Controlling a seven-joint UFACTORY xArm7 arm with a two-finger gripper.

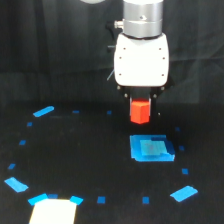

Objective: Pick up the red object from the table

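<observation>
The red object (140, 111), a small red-orange faceted block, hangs just under the white gripper body and appears clear of the black table (75, 150). My gripper (140, 103) is shut on its upper part, and the dark fingers are mostly hidden behind the block and in shadow. Directly below and slightly nearer in the exterior view lies a flat square patch of blue tape, with a gap between it and the block.
Small blue tape marks and strips ring the table: a strip (43, 111) at the exterior view's left, another (16, 184) at lower left, one (183, 193) at lower right. A pale sheet lies at the bottom edge. Black curtain behind.
</observation>
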